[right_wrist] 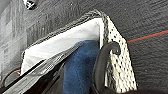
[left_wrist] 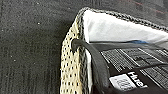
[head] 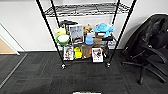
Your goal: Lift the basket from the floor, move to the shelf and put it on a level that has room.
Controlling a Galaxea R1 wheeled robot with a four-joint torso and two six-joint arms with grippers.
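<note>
dark carpet floor [head: 82,77] under shelf [head: 85,37], office chair [head: 152,47] beside. basket [left_wrist: 71,67], white-lined, close above carpet in both wrist views, dark handle [left_wrist: 97,65] at each end. pincer grip: cannot tell.

Basket, vis. part: narrow white strip [head: 87,92], flat, straight-edged, pale grey shading, head view btm centre.
</note>
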